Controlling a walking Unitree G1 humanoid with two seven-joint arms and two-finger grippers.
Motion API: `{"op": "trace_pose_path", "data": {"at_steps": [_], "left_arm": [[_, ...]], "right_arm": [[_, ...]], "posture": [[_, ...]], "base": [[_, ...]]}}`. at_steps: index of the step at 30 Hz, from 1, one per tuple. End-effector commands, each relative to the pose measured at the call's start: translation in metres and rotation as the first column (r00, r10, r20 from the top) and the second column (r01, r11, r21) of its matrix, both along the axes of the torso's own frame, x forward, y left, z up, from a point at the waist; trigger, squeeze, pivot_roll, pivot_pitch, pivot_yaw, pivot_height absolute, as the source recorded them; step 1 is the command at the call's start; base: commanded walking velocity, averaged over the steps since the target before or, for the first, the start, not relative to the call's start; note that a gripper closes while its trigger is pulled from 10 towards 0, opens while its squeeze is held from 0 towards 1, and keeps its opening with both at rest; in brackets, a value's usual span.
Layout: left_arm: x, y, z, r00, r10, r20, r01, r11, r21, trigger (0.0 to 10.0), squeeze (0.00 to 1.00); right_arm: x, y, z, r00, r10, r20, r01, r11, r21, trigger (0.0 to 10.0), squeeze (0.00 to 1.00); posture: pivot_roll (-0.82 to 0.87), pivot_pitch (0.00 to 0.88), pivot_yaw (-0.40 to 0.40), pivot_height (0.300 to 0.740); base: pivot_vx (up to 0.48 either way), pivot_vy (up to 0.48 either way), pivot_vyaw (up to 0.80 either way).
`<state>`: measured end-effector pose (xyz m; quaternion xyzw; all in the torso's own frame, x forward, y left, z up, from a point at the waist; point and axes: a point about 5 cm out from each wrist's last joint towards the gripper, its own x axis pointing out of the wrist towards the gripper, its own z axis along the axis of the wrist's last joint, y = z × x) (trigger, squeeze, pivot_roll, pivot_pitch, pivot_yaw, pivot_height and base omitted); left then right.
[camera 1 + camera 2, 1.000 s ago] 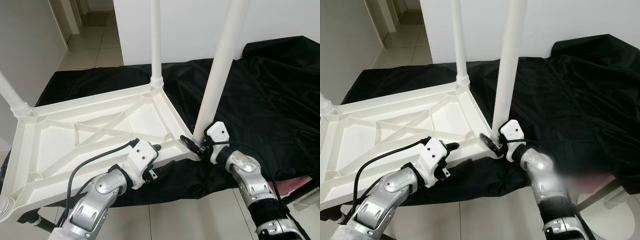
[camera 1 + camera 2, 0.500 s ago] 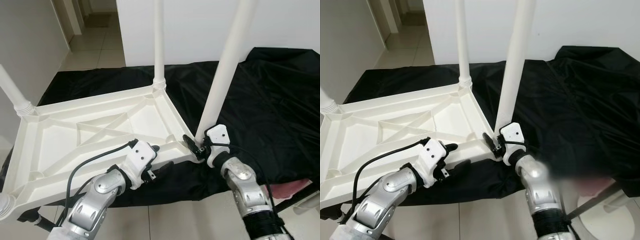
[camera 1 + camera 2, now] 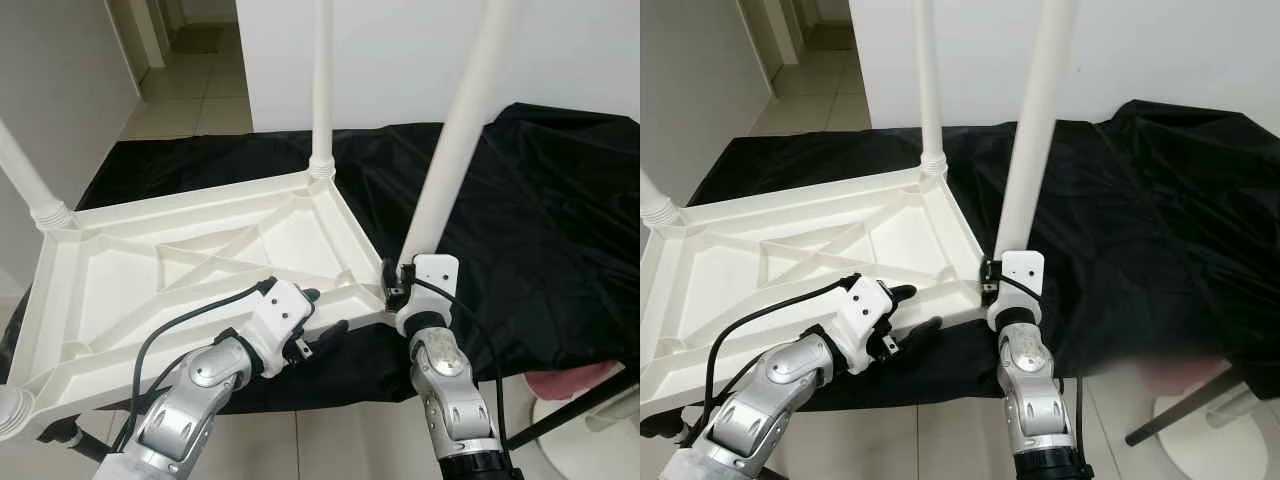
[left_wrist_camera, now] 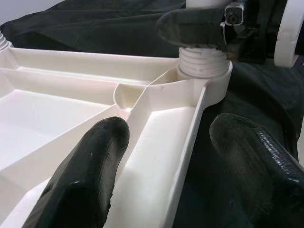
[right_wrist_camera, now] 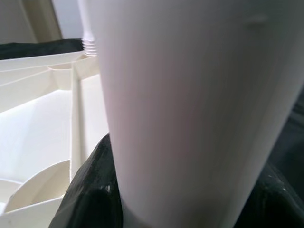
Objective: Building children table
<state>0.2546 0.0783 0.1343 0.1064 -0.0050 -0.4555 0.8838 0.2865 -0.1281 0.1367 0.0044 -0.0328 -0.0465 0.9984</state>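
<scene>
The upturned white table point(image 3: 190, 260) lies on black cloth point(image 3: 540, 200). Right tool point(image 3: 400, 285) pinches the table leg point(image 3: 450, 150) at the table's 4 o'clock corner; left tool point(image 4: 175, 161), spread, straddles the near rim.

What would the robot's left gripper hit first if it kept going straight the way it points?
Probably the threaded base of the white plastic leg in the corner socket of the upturned white plastic tabletop. The left gripper straddles the tabletop's rim, fingers open, aimed along it; depth is unclear.
</scene>
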Motion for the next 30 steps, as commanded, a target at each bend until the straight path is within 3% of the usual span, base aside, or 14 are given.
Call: {"op": "trace_pose_path", "data": {"at_steps": [1,6,7,14,15,16,17,18,21,26,30], "left_arm": [[-0.001,0.0,-0.001,1.0,-0.029,0.003,0.029,1.0,0.01,10.0,0.0],[0.0,-0.001,0.0,0.999,-0.032,0.006,0.032,0.999,0.011,10.0,0.0],[0.0,-0.001,0.0,1.0,-0.03,0.006,0.03,1.0,0.009,10.0,0.0],[0.0,-0.002,0.0,1.0,-0.028,0.008,0.028,1.0,0.005,10.0,0.0],[-0.001,-0.002,0.0,1.0,-0.028,0.006,0.028,1.0,0.003,10.0,0.0],[-0.001,-0.003,0.0,1.0,-0.029,0.004,0.029,1.0,-0.001,10.0,0.0],[-0.001,-0.003,0.0,1.0,-0.029,0.004,0.029,1.0,-0.001,10.0,0.0],[-0.001,-0.004,0.0,1.0,-0.026,0.0,0.026,1.0,-0.007,10.0,0.0],[0.0,-0.007,0.0,1.0,-0.016,0.0,0.016,1.0,-0.022,10.0,0.0],[-0.001,-0.011,0.0,1.0,-0.005,0.008,0.006,0.999,-0.037,10.0,0.0],[-0.002,-0.015,-0.003,1.0,0.009,-0.005,-0.009,0.999,-0.041,10.0,0.0]], "right_arm": [[-0.005,0.001,-0.007,0.998,-0.048,-0.045,0.049,0.998,0.041,10.0,0.0],[-0.006,0.001,-0.003,0.999,-0.039,-0.028,0.04,0.999,0.034,10.0,0.0],[-0.005,0.002,-0.002,1.0,-0.019,-0.014,0.019,0.999,0.044,10.0,1.0],[-0.004,0.0,0.005,0.998,0.047,0.033,-0.049,0.997,0.062,10.0,1.0],[-0.003,-0.001,0.007,0.996,0.082,0.042,-0.084,0.995,0.053,10.0,0.84],[-0.002,-0.002,0.008,0.992,0.113,0.048,-0.115,0.992,0.046,10.0,0.62],[-0.002,-0.002,0.008,0.992,0.113,0.048,-0.115,0.992,0.046,10.0,0.62],[0.0,-0.003,0.01,0.984,0.168,0.06,-0.17,0.985,0.032,10.0,0.0],[0.003,-0.008,0.011,0.957,0.283,0.067,-0.283,0.959,-0.002,10.0,0.0],[0.005,-0.012,0.011,0.921,0.383,0.073,-0.382,0.924,-0.019,10.0,0.0],[0.007,-0.013,0.012,0.871,0.487,0.072,-0.481,0.873,-0.082,10.0,0.0]], "posture": [[-0.04,0.001,0.025,0.74],[-0.04,0.001,0.025,0.74],[-0.05,0.0,0.032,0.74],[-0.05,0.0,0.031,0.74],[-0.05,0.0,0.03,0.74],[-0.05,0.0,0.03,0.74],[-0.05,0.0,0.03,0.74],[-0.06,0.005,0.031,0.74],[-0.06,0.006,0.032,0.74],[-0.06,0.005,0.033,0.74],[-0.06,0.003,0.035,0.74]], "base": [[0.0,0.0,0.0],[0.0,0.0,0.0],[0.0,0.0,0.0],[0.0,0.0,0.0],[0.0,0.0,0.0],[0.0,0.0,0.0],[0.0,0.0,0.0],[0.0,0.0,0.0],[0.0,0.0,0.0],[0.0,0.0,0.0],[0.0,0.0,0.0]]}}
